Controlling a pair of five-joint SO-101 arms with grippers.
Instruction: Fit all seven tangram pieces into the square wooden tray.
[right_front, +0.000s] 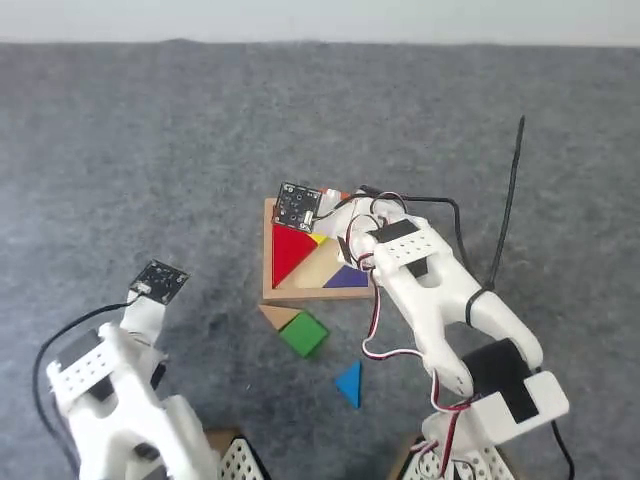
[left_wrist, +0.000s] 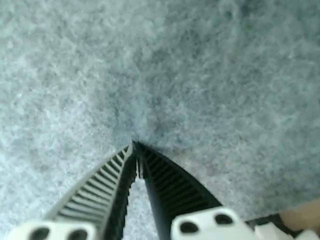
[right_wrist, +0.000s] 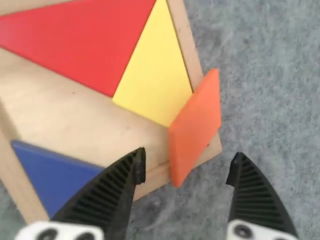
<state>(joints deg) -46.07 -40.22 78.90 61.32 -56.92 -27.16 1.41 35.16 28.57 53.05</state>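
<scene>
Grey carpet (right_front: 150, 130) covers the whole table, and plain carpet runs from the far edge of the square wooden tray (right_front: 310, 293) to the pale wall.

Around the tray you have three loose pieces, all on the side nearest the arm bases. A tan triangle (right_front: 277, 315) lies just off the tray's near edge. A green square (right_front: 304, 334) sits against it, and a small blue triangle (right_front: 349, 383) lies farther out from the tray.

Inside the tray, a red triangle (right_wrist: 75, 40) and a yellow triangle (right_wrist: 152, 80) lie flat, edge to edge. A dark blue triangle (right_wrist: 50, 175) lies in the corner nearest your right arm. Wood floor shows between it and the red one.

An orange parallelogram (right_wrist: 197, 125) leans tilted over the tray's rim beside the yellow triangle, partly inside and partly hanging out over the carpet.

Your right gripper (right_wrist: 188, 162) hangs over that rim with its fingers spread wide. One finger is over the tray floor and the other over the carpet outside. The orange piece sits between them, and neither finger touches it.

The right arm's body and its wires (right_front: 375, 215) cover the tray's corner in the high view.

Your left gripper (left_wrist: 135, 146) is well away from the tray over plain carpet. Its tips are pressed together and it grasps nothing.
</scene>
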